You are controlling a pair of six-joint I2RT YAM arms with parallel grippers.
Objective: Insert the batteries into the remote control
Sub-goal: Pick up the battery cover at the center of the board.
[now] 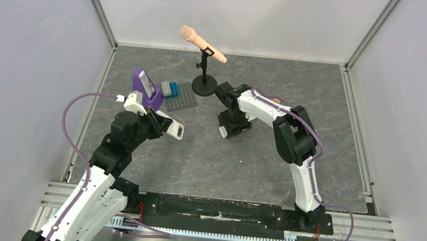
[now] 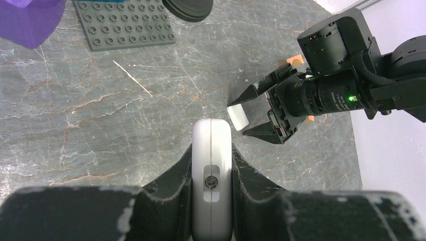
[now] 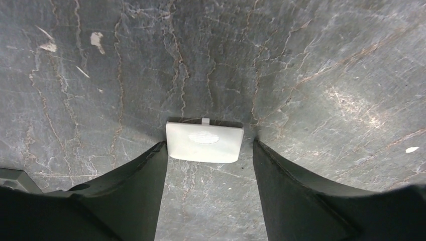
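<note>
Marbled grey table [image 1: 207, 162], studded baseplate [image 1: 180, 98], black stand base [image 1: 204, 87], white cover [image 3: 204, 142]

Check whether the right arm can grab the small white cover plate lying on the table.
Probably yes. The right gripper is open, its fingers either side of the white cover plate lying flat on the table, nothing between. The plate is thin, so the grip may slip.
</note>
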